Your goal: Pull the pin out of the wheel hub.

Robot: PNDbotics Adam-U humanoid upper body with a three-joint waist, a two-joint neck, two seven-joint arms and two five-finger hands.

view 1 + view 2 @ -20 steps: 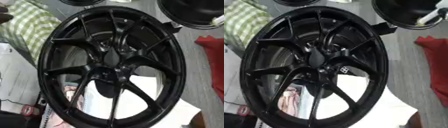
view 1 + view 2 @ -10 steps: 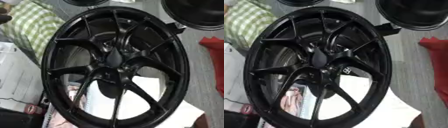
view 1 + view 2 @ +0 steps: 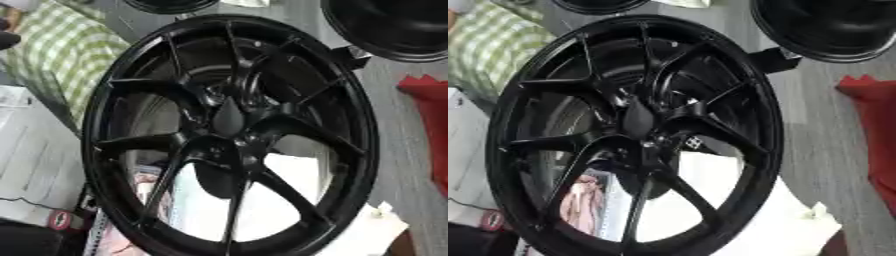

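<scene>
Currently the black wheel hub (image 3: 232, 135) fills the view, lying flat, with no hand on it and no pin distinguishable at its dark centre (image 3: 642, 122), so locate the pin first, then extract it straight along its axis.

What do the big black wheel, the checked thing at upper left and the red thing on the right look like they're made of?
The wheel looks like cast metal with a black satin finish: rigid spokes with soft highlights along the rim. The checked thing looks like woven cloth, green and white, lying in soft folds. The red thing seems to be fabric too, matte with a ragged edge, though I cannot be sure.
</scene>
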